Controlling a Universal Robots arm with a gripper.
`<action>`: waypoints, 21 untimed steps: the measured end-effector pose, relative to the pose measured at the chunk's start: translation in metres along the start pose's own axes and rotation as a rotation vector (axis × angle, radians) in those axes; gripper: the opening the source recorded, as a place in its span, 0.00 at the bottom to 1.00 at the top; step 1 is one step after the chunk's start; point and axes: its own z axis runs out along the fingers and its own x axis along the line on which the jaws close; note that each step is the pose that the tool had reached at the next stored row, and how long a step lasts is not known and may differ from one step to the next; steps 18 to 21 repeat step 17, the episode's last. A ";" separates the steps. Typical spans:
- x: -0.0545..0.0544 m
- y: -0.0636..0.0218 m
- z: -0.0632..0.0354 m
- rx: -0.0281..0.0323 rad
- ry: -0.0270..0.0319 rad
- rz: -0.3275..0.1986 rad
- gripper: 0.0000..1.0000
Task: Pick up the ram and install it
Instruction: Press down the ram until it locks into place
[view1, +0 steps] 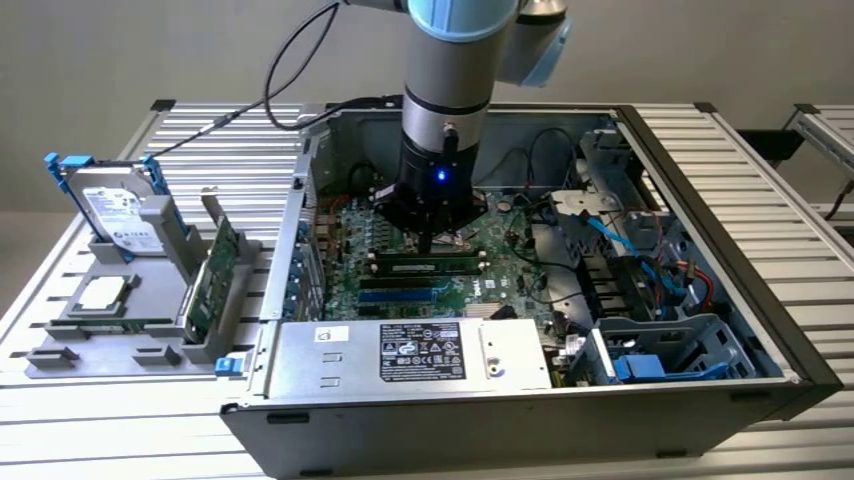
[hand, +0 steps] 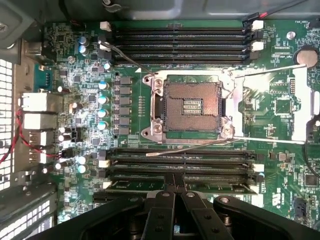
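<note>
Slatted aluminium table (view1: 747, 200) under an open computer case (view1: 694, 330) — inside, green motherboard (hand: 80, 85), bare CPU socket (hand: 192, 106), power supply (view1: 407, 355). Gripper (hand: 175, 189) closed, fingers pressed together, empty, just above the ram (view1: 424, 265) — long thin green stick, black chips, seated in a memory slot (hand: 180, 156).

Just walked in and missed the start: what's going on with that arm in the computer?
The robot arm reaches down into the open computer case. Its end effector is shut, with its tip right over the ram, a green stick lying in a memory slot on the motherboard. The CPU socket stands open and empty. A hard drive and an expansion card sit in a holder outside the case.
</note>
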 end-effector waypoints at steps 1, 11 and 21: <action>0.000 -0.0012 -0.0019 -0.0003 0.0012 0.003 0.11; -0.004 -0.0116 -0.0085 -0.0011 0.0019 0.017 0.11; -0.004 -0.0117 -0.0086 -0.0012 0.0019 0.017 0.11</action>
